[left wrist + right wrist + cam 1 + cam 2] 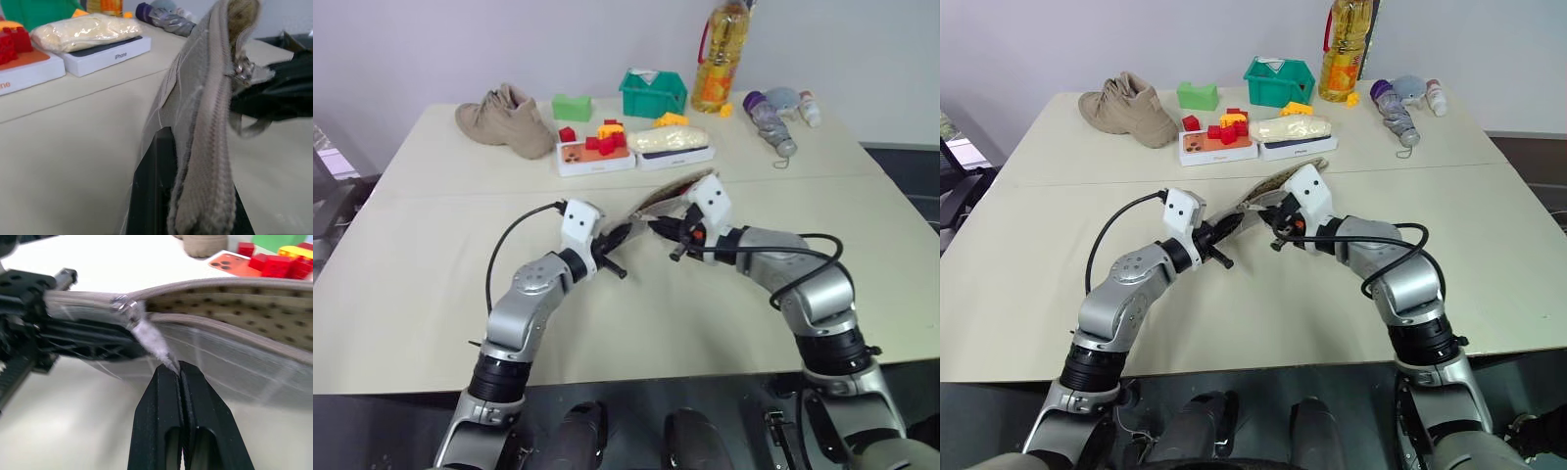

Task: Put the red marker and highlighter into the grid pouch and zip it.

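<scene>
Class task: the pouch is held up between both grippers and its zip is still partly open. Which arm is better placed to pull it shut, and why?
Probably the right. The right gripper is shut on the zip pull of the grid pouch, while the left gripper clamps the pouch's end, anchoring it.

Whatever lies inside the grid pouch (234, 328) is hidden, and its far end runs past the picture's edge.
</scene>
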